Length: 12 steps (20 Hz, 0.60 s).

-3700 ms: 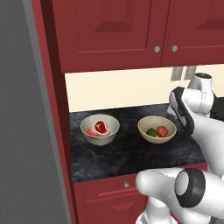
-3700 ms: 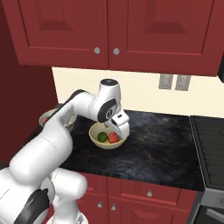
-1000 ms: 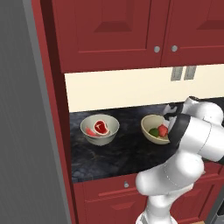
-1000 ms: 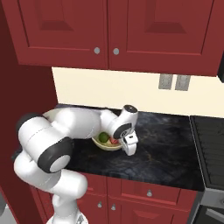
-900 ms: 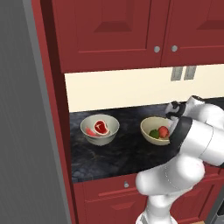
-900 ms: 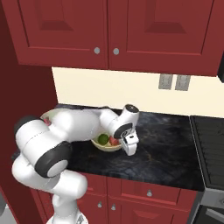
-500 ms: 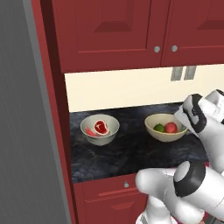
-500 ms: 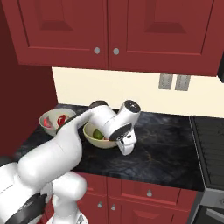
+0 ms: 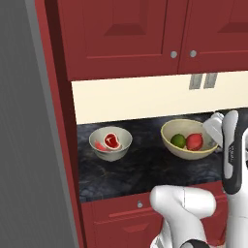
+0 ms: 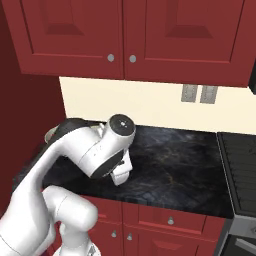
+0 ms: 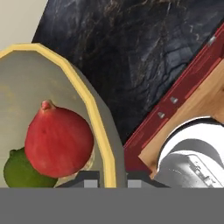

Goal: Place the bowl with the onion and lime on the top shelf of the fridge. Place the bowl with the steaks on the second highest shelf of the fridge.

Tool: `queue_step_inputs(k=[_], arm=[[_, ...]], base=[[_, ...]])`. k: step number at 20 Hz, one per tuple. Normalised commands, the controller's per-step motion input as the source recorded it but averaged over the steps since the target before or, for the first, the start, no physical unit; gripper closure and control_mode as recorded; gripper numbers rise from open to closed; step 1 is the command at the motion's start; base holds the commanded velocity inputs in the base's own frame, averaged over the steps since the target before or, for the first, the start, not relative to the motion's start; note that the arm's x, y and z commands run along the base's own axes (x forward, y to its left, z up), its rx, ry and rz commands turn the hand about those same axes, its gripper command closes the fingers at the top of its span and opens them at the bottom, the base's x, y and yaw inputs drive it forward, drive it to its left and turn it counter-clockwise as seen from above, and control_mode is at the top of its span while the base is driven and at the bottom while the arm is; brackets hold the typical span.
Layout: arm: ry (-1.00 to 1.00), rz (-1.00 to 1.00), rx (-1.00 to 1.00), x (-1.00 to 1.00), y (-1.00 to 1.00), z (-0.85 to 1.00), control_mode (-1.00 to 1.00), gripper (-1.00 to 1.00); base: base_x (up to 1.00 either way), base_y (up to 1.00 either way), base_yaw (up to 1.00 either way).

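Inside bowl (image 9: 167, 139): onion (image 9: 194, 141), lime (image 9: 178, 141).

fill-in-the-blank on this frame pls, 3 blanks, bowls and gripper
1. The bowl with the steaks sits on the dark ____.
2. In the yellow-rimmed bowl, the lime lies beside the red ____.
3. In the hand view, the gripper straddles that bowl's ____, one fingertip inside and one outside.

Missing words: counter; onion; rim
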Motion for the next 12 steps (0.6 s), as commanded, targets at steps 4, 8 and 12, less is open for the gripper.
queue_step_inputs(k=[4, 8, 12], arm=[[0.0, 0.0, -0.01, -0.78, 1.0, 0.64, -1.0, 1.0], [-0.05, 0.0, 0.0, -0.44, 0.44, 0.09, -1.0, 1.0], [0.0, 0.01, 0.0, -0.27, 0.0, 0.0, -1.0, 1.0]], base=[[0.0, 0.0, 0.0], [0.0, 0.0, 0.0], [0.0, 0.0, 0.0]])
